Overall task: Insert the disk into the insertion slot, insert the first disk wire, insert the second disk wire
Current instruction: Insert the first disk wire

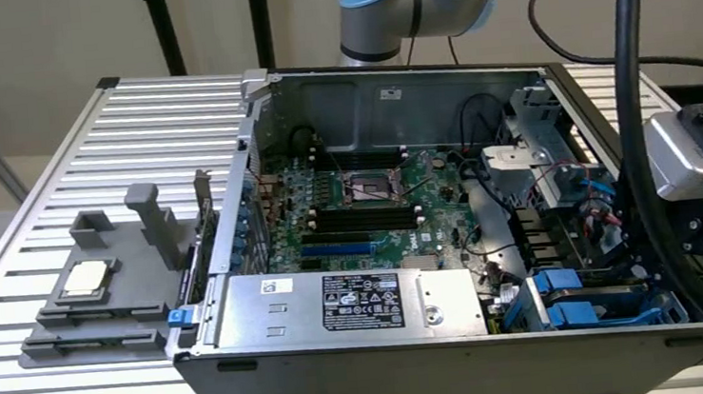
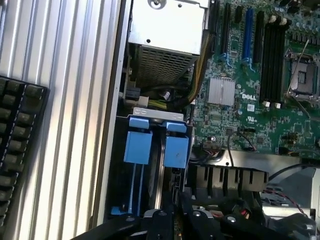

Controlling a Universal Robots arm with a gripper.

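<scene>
Grey-blue insertion slot (image 1: 590,305), a plastic drive cage with bright blue tabs, sits in the open computer case's (image 1: 469,368) near corner on the exterior view's right, just beside the silver power-supply box (image 1: 348,302). The disk (image 2: 137,147) stands inside it, showing its blue carrier frame; its metal body is mostly hidden. Black gripper (image 2: 175,215) hangs close to the cage, fingers closed on something thin, most likely a disk wire's plug.

Ribbed table (image 1: 141,120) looks like brushed metal; insertion slot (image 2: 137,147) matt blue plastic; power-supply box (image 1: 259,310) dull bare metal.
</scene>
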